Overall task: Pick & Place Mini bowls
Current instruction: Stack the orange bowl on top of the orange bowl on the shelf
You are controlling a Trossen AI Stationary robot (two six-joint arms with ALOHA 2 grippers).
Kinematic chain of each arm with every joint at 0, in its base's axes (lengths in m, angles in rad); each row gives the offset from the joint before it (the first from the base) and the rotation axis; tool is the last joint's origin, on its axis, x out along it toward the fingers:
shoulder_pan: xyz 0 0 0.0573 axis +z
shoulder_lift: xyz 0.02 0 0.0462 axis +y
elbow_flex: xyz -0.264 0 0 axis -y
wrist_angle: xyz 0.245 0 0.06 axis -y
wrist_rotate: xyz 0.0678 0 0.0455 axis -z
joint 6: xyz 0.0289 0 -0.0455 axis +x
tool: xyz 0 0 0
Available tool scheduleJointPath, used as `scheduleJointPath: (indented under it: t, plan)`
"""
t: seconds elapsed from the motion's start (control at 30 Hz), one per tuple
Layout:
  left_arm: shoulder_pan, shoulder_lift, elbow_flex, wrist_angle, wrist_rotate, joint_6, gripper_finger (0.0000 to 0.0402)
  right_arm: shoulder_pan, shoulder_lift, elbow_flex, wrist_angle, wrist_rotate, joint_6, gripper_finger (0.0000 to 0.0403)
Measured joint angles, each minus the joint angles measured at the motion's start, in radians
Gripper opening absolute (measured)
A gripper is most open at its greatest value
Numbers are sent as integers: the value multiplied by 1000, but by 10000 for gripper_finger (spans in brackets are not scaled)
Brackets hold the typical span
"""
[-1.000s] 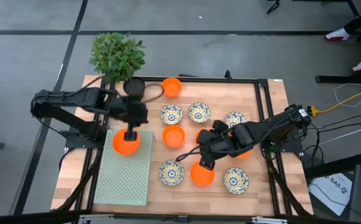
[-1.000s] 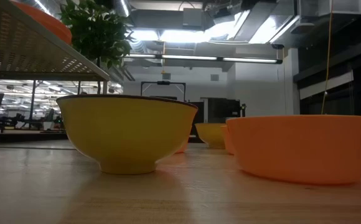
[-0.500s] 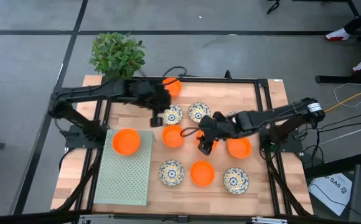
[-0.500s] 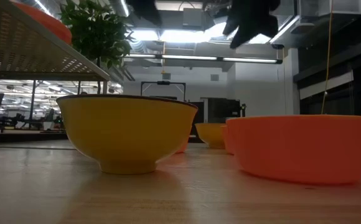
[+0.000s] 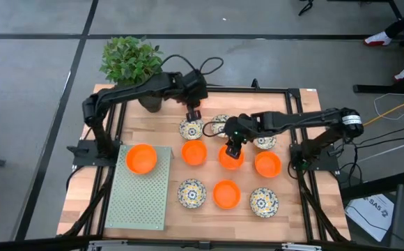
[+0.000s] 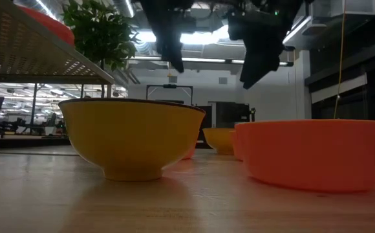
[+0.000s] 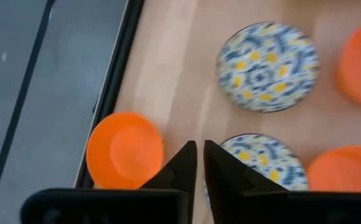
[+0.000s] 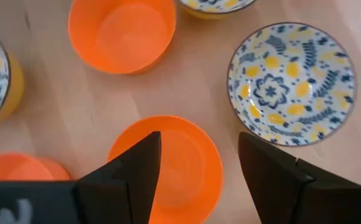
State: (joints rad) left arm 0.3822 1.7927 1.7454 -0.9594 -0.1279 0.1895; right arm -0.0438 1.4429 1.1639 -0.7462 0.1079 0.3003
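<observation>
Several mini bowls sit on their bases on the wooden table, some orange, some white with a blue-and-yellow pattern. One orange bowl (image 5: 141,159) stands on the green mat (image 5: 138,202). My left gripper (image 5: 193,113) (image 7: 199,152) hangs above the far patterned bowl (image 5: 191,130) (image 7: 261,165); only a narrow slit shows between its fingertips. My right gripper (image 5: 231,145) (image 8: 196,165) is partly open above a middle orange bowl (image 5: 231,159) (image 8: 180,162), one finger over its hollow and one outside its rim. In the low view both grippers hang well above the bowls.
A potted plant (image 5: 131,61) stands at the far left corner, close to my left arm. A far orange bowl (image 7: 124,149) lies by the black frame rail (image 7: 115,81). Other bowls ring both grippers: patterned (image 5: 221,124), (image 5: 263,138), orange (image 5: 193,152), (image 5: 267,164), (image 5: 226,194).
My left gripper has left the orange bowl on the green mat and swung toward the far edge and right, to above the far patterned bowl. My right gripper has gone from the near orange bowl toward the far edge, to above the middle orange bowl. Both bowls stay put.
</observation>
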Motion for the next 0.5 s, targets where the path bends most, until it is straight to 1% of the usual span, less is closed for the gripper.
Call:
scheduleJointPath:
  t: [0.1, 0.2, 0.37, 0.5]
  plan:
    - [41, 31, 0, 1, 32, -9, 55, -51, -12, -38, 46, -78, -68, 213]
    - [70, 70, 0, -1, 42, -18, 84, -101, -46, -86, 105, -124, -99, 213]
    - [88, 133, 0, 6, 52, 16, 129, -161, -123, -147, 165, -127, -80, 213]
    - [90, 186, 1, 27, 52, 26, 150, -188, -166, -175, 202, -126, -73, 213]
